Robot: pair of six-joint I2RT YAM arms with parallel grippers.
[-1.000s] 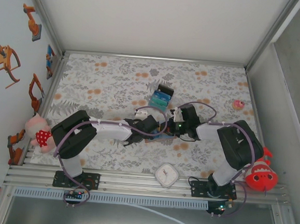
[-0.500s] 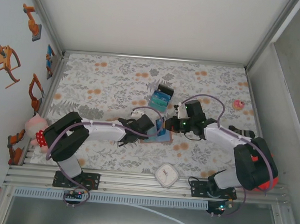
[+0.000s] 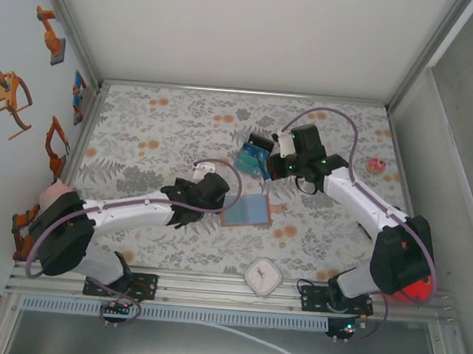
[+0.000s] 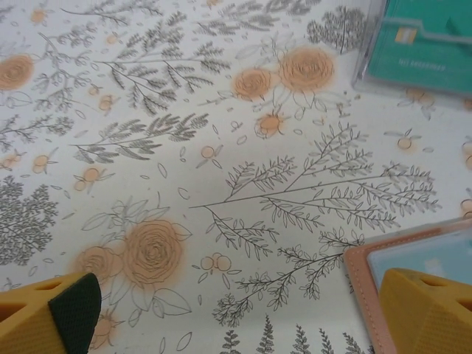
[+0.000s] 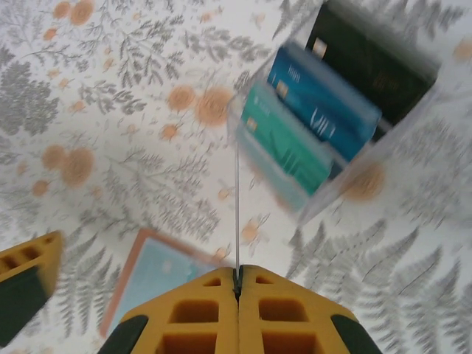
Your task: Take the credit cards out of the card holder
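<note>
Wallet (image 3: 246, 211) lies open on the desk (image 3: 159, 122); left tool (image 4: 240, 313), open, just left of it. Right tool (image 5: 237, 276), beyond it, pinches one card (image 5: 237, 192): light, stiff, probably slippery, best held by its edge.

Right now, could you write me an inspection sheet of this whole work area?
Surface: floral tablecloth, flat.
Job's things: card holder lies open; teal, blue, black credit cards stand in a clear rack.
Clutter: white square object, small pink object, plush toy left, red toy right.
Grippers: left gripper open, empty; right gripper shut on a thin card, edge-on.
Cables: purple cables loop along both arms.
Surroundings: white walls, stickers on the left wall.
</note>
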